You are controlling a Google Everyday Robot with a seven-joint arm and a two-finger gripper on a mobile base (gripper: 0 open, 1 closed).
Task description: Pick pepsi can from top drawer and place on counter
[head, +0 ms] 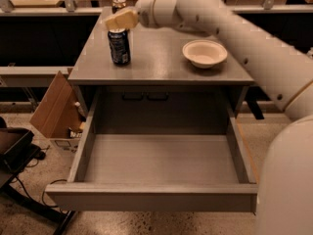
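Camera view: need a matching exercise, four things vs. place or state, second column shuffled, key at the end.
Things:
1. pepsi can
2. top drawer
3. white bowl
4. gripper

Places or states:
A. pulled out below the counter
B. on the counter, right side of the view
C. upright on the counter, left side of the view
D. just above the pepsi can

Pairs: 1-C, 2-A, 3-B, 4-D

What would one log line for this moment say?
pepsi can: upright on counter | end effector: just above it | top drawer: open
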